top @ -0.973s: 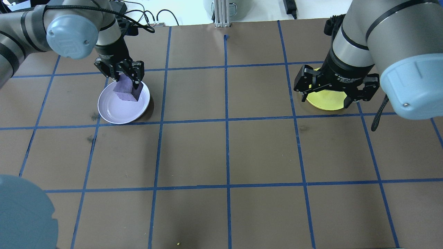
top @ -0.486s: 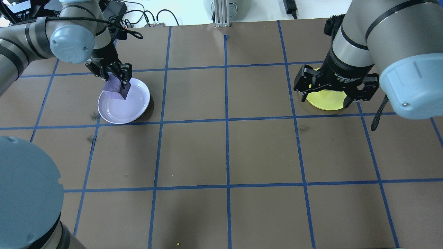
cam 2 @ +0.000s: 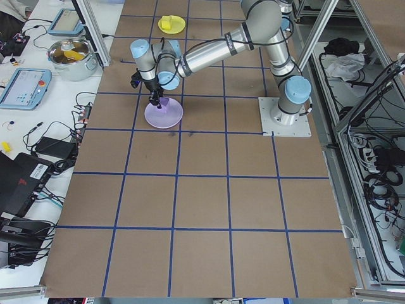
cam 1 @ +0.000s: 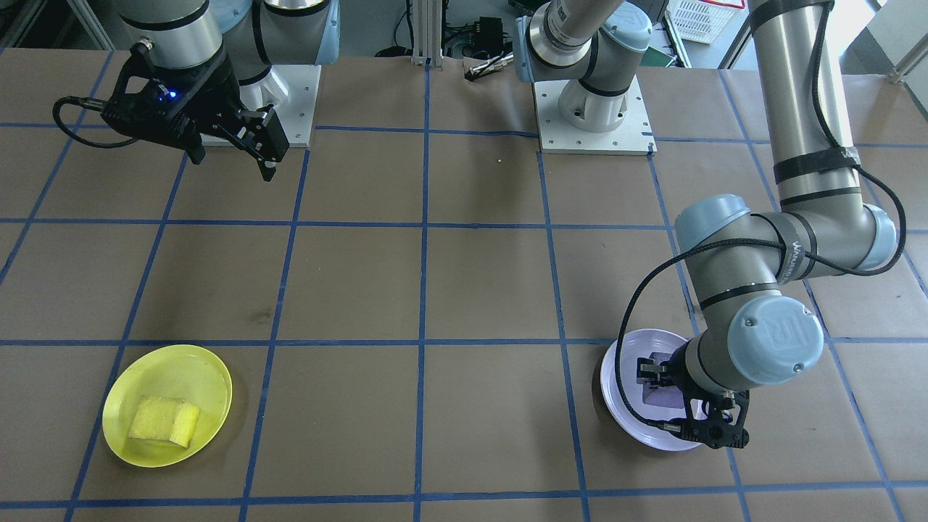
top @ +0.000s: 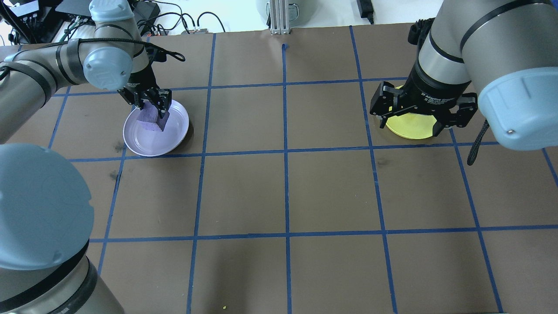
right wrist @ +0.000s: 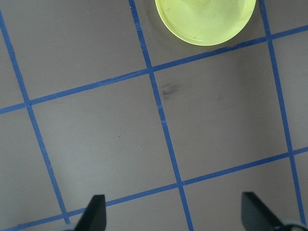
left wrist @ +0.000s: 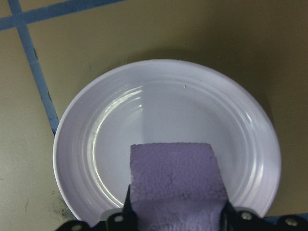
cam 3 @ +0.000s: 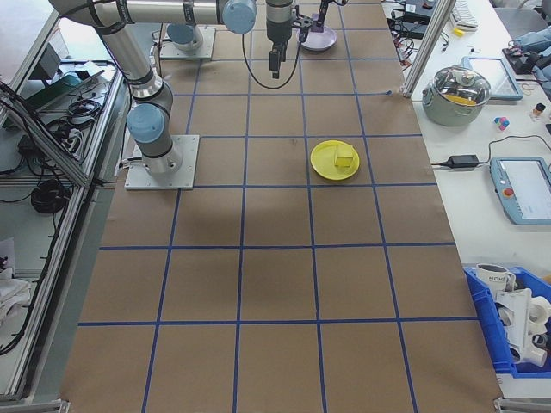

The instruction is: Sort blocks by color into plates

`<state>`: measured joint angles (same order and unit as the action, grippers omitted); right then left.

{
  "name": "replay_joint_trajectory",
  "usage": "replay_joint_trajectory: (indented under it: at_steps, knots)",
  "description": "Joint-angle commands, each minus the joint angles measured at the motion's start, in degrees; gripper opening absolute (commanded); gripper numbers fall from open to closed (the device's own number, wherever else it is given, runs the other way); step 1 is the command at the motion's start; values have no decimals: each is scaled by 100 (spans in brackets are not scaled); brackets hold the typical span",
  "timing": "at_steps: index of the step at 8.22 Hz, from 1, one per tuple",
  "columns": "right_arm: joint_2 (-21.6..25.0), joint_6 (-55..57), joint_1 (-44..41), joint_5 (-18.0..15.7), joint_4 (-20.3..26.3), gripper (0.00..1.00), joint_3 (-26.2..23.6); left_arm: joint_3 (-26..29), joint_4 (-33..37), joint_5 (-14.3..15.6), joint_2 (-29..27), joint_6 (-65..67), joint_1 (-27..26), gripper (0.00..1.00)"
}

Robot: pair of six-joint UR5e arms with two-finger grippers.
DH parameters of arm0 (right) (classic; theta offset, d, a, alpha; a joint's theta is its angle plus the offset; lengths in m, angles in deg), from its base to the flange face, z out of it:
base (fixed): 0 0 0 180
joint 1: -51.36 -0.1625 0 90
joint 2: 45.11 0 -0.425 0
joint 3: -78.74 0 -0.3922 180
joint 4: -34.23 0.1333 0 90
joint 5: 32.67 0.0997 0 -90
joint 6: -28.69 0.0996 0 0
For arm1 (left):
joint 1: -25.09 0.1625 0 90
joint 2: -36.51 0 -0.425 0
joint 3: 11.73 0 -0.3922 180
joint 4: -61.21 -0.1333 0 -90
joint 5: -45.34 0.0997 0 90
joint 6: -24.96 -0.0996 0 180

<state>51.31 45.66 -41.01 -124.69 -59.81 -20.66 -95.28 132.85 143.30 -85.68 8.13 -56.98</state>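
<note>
Left tool (top: 151,104) clamps purple block (top: 148,117) over lavender plate (top: 172,140).

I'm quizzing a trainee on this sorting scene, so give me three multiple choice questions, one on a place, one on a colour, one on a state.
1. Where is the yellow block?
A. on the bare table
B. in the yellow plate
C. in the lavender plate

2. What colour is the block in the left end effector?
A. purple
B. green
C. red

3. The right end effector is:
A. shut on a block
B. open and empty
C. shut on a plate

Answers: 1 B, it lies inside the plate's rim. 2 A, the purple block shows between the fingers. 3 B, its fingers are spread with nothing between.
</note>
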Motion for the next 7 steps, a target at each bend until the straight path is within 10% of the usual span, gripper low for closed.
replay_joint_trajectory:
  at_steps: [1,7]
  knots:
    - [-9,0,0,0,0,100,0,-38,-72,-40,-42,5,121,100]
    - [-9,0,0,0,0,100,0,-64,1183,-469,1474,987,-150,100]
